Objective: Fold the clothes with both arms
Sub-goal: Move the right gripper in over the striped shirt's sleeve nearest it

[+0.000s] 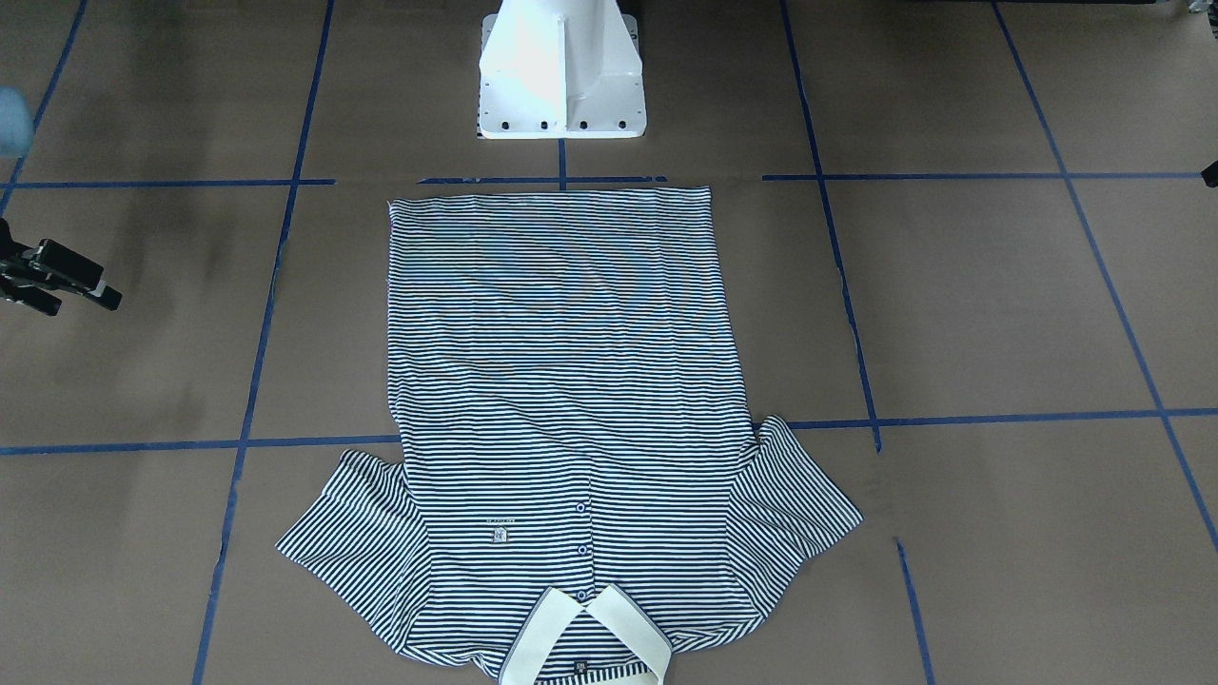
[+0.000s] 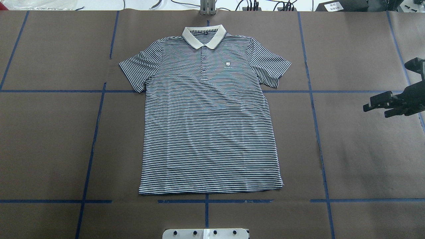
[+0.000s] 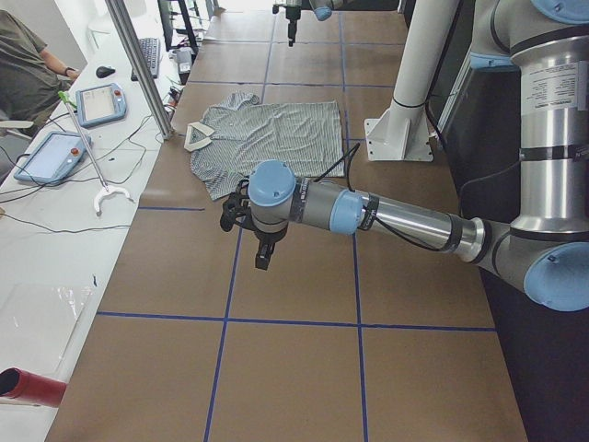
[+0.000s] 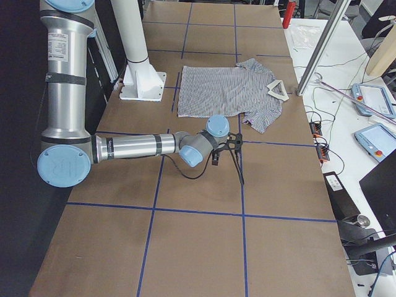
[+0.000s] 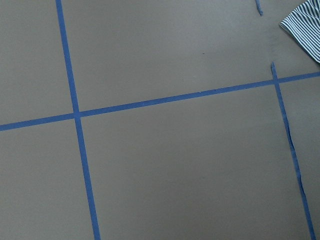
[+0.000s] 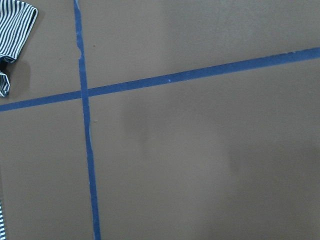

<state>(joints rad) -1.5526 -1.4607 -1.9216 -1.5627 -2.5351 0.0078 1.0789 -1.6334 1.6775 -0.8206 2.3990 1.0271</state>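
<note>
The striped polo shirt lies flat and face up mid-table, cream collar at the far edge, hem toward the robot base. Both sleeves are spread out. My right gripper hovers over bare table well to the shirt's right, also at the left edge of the front-facing view; its fingers stand apart, holding nothing. My left gripper shows clearly only in the exterior left view, above bare table left of the shirt; I cannot tell if it is open or shut. A sleeve tip appears in each wrist view.
The white pedestal base stands just behind the hem. Blue tape lines grid the brown table. Beyond the far edge a side bench holds teach pendants, cables and a metal post; a seated person is there.
</note>
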